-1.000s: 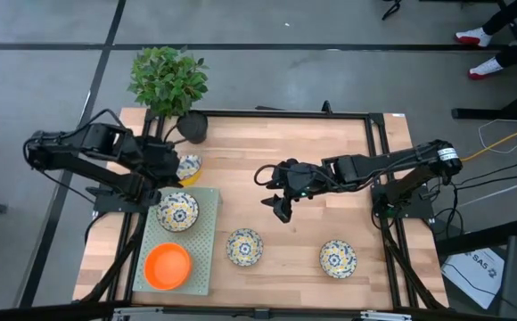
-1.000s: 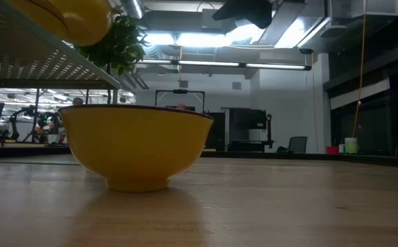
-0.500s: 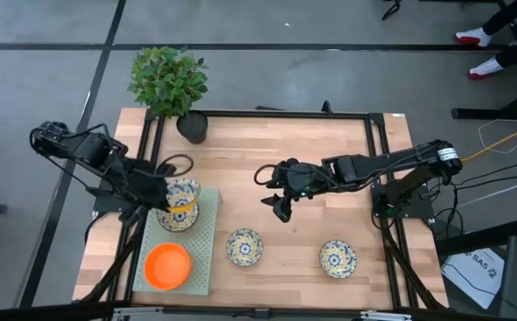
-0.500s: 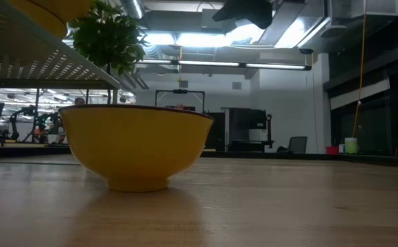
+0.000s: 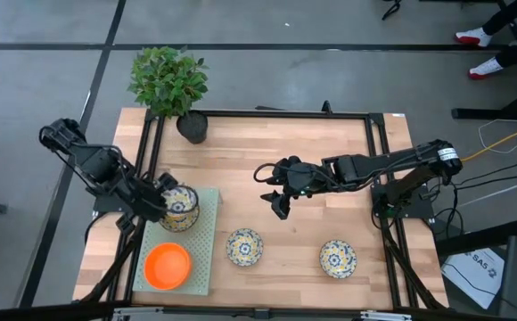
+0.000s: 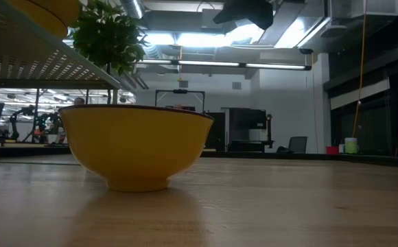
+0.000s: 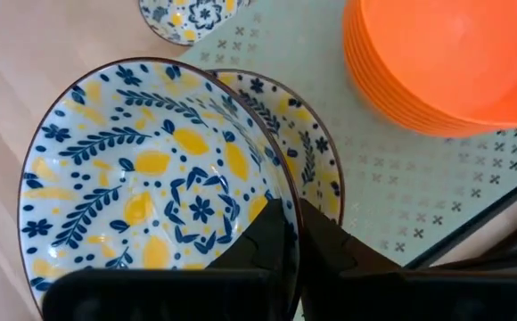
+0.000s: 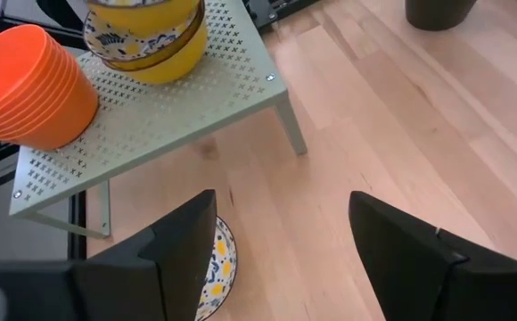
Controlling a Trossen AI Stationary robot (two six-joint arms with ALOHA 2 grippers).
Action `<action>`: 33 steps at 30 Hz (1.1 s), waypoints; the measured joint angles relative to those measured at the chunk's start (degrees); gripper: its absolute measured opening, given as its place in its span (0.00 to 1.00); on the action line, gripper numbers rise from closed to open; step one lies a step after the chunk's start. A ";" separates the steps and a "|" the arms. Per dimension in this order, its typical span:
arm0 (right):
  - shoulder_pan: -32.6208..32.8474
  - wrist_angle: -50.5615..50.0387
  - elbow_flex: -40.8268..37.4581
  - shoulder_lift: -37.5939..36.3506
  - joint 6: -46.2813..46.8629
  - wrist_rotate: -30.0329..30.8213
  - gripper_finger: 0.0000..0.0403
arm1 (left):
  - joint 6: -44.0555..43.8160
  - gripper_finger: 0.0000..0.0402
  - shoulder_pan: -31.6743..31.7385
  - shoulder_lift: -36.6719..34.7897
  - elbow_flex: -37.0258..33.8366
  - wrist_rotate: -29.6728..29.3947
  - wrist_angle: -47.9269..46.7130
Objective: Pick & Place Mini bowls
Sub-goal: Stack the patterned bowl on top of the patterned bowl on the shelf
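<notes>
Two floral bowls (image 5: 244, 246) are seen on the bare wooden table (image 5: 330, 152). A third patterned bowl (image 7: 143, 183) is pinched by its rim in the left gripper (image 5: 162, 201) above the perforated rack (image 5: 207, 241), beside stacked orange bowls (image 5: 168, 266). The right gripper (image 5: 278, 201) is held open mid-table.

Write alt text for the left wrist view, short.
The left gripper pinches the rim of a floral bowl, tilted over another floral bowl on a perforated green rack. A stack of orange bowls sits alongside.
</notes>
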 joint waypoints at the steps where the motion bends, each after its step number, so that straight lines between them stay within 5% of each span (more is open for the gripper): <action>1: 0.00 0.00 0.00 0.00 0.06 0.00 0.63 | 0.20 0.02 -0.43 0.50 0.00 -0.41 -0.10; 12: 0.00 0.00 0.00 0.00 0.24 0.00 0.63 | 0.25 0.03 -2.90 3.03 0.00 -0.66 -0.19; 33: 0.00 0.90 0.00 0.02 0.23 -0.02 0.63 | -8.82 0.28 -2.90 2.75 -1.51 1.50 1.89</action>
